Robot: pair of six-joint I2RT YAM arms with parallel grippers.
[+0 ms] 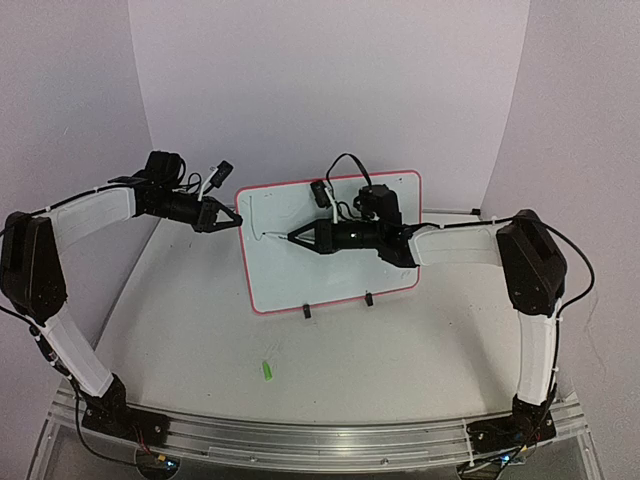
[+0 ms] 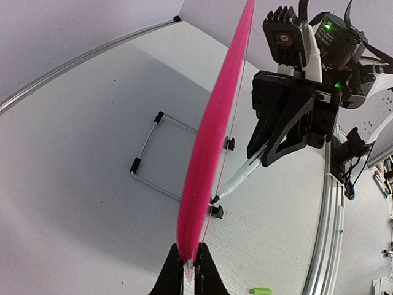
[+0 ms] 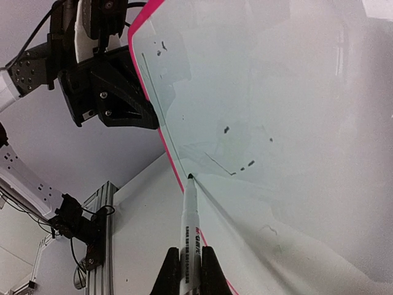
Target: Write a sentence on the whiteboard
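left claw (image 1: 236,222) grips whiteboard (image 1: 300,275) rim — right claw (image 1: 296,238) holds marker (image 3: 191,215) against it

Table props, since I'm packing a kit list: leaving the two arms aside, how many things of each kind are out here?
Whiteboard: 1
Marker pen: 1
Green cap: 1
Total: 3

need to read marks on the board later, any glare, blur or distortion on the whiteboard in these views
Top external: soft even light, yet the whiteboard looks washed out, the drawn stroke thin but visible. Left wrist: lens distortion bows its pink rim into a curve. Right wrist: hazy reflections across the board, marker pen sharp.
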